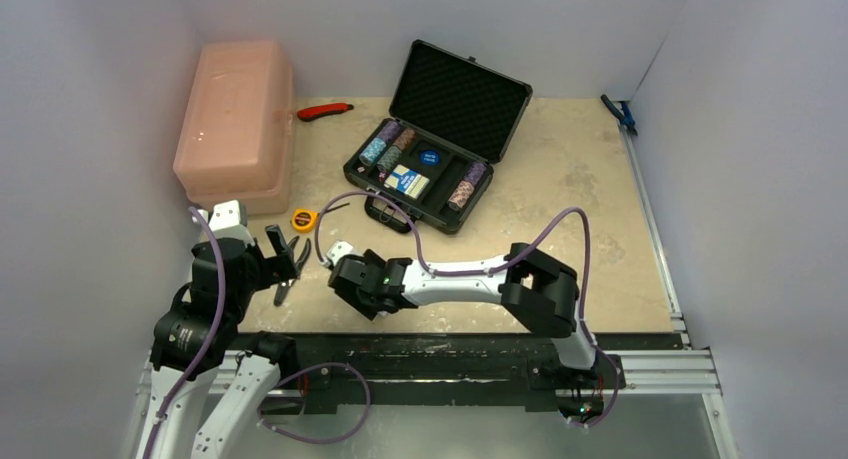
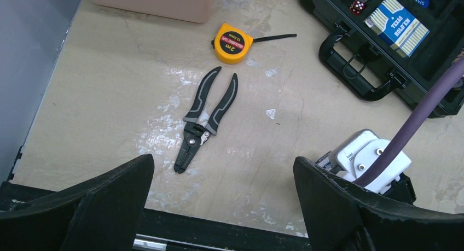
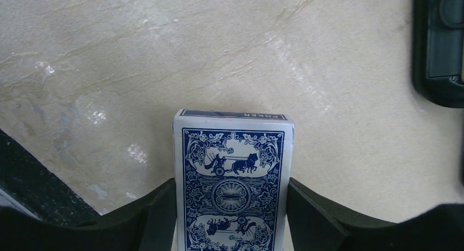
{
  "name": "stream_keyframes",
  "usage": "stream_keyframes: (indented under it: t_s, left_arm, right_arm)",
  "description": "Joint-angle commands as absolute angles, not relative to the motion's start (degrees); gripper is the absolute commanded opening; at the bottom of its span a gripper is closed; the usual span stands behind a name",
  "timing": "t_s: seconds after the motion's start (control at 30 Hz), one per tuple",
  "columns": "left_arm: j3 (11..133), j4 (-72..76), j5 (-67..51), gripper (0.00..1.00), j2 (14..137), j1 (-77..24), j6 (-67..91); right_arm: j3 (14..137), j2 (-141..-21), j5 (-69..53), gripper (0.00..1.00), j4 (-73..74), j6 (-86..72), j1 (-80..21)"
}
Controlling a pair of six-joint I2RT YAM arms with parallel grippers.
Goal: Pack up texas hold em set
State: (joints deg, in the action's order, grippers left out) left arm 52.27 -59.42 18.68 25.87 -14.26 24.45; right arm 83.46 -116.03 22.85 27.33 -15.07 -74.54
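Note:
The black case (image 1: 462, 97) lies open at the table's middle back, lid up, handle (image 2: 355, 70) toward me. Chip stacks (image 1: 388, 144) fill its left slots and more stand at its right (image 1: 468, 184). A blue disc (image 1: 429, 157) and one blue-white card deck (image 1: 408, 182) lie in its middle; that deck also shows in the left wrist view (image 2: 396, 25). My right gripper (image 3: 232, 202) is shut on a second blue-white deck (image 3: 234, 163), over the table near the front edge, in front of and left of the case. My left gripper (image 2: 223, 180) is open and empty.
A pink plastic box (image 1: 235, 124) stands at the back left. A yellow tape measure (image 2: 232, 43) and black wire strippers (image 2: 205, 120) lie ahead of my left gripper. A red knife (image 1: 325, 110) lies by the back wall and a blue clamp (image 1: 620, 114) at the right.

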Motion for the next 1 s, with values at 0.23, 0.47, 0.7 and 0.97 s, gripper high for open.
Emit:
stream_keyframes:
  t_s: [0.23,0.47,0.7,0.97]
  left_arm:
    - [52.7,-58.1,19.1,1.00,25.7,-13.9,24.0]
    - [52.6,-58.1,19.4,1.00,25.6,-13.9,24.0]
    - [52.4,-57.7,19.0,1.00,25.3,-14.0,23.7]
    - [52.2,-57.3,18.2,1.00,25.7,-14.0,23.3]
  right_arm:
    - [83.2,-109.3,28.8,0.00,23.1,-4.6,-70.5]
    - [80.2,-106.3,29.7,0.00,19.4,2.4,-65.9]
    - [70.1,-96.5,22.2,0.00,9.3,15.1,-59.8]
    - [64.6,-88.6,11.4,0.00,5.7,19.8,-51.4]
